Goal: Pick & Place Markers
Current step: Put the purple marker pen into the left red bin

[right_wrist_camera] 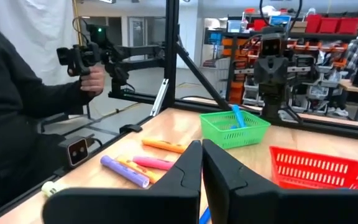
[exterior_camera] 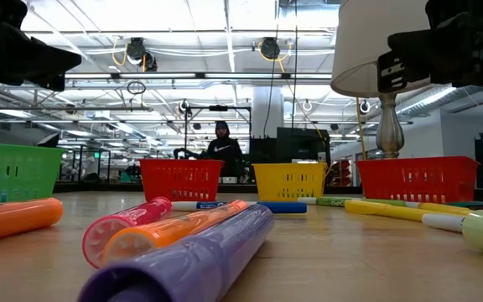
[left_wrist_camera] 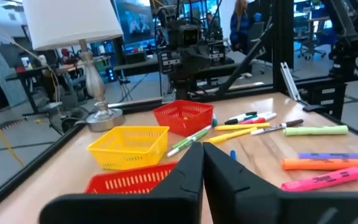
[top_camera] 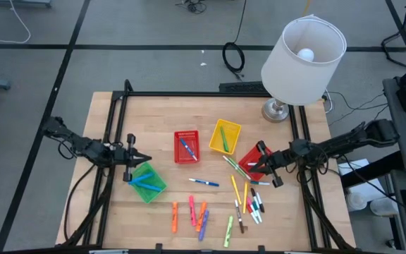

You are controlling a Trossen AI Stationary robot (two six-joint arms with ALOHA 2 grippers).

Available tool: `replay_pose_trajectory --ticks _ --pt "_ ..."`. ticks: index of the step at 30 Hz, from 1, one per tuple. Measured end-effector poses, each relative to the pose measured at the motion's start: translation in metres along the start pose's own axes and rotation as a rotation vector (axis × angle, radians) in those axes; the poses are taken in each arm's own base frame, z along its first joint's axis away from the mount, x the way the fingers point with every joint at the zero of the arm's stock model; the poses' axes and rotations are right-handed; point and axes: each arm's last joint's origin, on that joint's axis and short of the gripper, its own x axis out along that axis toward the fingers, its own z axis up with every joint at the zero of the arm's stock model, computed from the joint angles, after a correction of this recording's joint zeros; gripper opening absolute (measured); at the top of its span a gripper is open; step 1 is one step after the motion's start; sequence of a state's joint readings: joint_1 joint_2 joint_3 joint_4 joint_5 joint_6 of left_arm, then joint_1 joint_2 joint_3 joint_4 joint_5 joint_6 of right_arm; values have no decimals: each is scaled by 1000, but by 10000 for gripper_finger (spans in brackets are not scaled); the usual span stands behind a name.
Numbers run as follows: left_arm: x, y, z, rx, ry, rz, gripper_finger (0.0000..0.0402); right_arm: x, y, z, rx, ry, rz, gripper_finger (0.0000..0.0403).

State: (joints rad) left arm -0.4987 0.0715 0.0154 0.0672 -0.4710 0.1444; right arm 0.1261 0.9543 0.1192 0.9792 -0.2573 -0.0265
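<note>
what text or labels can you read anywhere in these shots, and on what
No text can be read in any view.
The pink highlighter has dark print along its barrel in the left wrist view, too blurred to read.
The orange highlighter beside it shows a dark mark, also unreadable.
The baskets and the lamp carry no visible lettering.
Screens and signs in the room behind are too small to read.

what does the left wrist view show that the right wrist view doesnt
Only the left wrist view shows the lamp, the yellow basket and the loose markers past the far red basket. Only the right wrist view shows the green basket holding a blue marker, and a person's hand on a black handle beside the table. Both show a red basket, orange, pink and purple markers lying on the wood, and their own gripper shut.
</note>
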Motion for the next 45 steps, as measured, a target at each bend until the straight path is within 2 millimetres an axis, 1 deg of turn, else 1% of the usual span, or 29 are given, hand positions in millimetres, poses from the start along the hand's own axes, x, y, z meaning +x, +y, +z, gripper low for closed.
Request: replay_pose_trajectory --ticks 5,9,12,16,19,21,26,29,33,37,40,45 --pt "0 0 0 -24 -2 2 23 4 -1 -5 9 15 -4 0" --pt "0 0 0 -24 -3 2 25 6 -4 -6 26 17 -72 0" --pt "0 0 0 -18 -3 3 25 15 -6 -3 40 32 -72 0" --pt "0 1 1 -11 -2 24 25 37 -8 5 40 108 -54 0" --pt "0 2 1 -20 1 53 26 56 -7 9 52 215 -52 0" --pt "0 2 0 -19 1 57 26 68 -5 9 62 282 -82 0" --pt "0 2 1 -27 -2 58 26 94 4 10 74 369 -115 0" --pt "0 2 1 -32 -3 58 26 104 13 10 55 383 -124 0" --pt "0 3 3 -39 -21 74 26 109 23 12 24 380 -185 0" --pt "0 3 5 -44 -41 90 26 111 31 17 16 365 -194 0" --pt "0 3 5 -32 -42 96 26 113 34 19 39 351 -186 0" --pt "0 3 5 -27 -42 96 26 114 34 16 90 362 -200 0"
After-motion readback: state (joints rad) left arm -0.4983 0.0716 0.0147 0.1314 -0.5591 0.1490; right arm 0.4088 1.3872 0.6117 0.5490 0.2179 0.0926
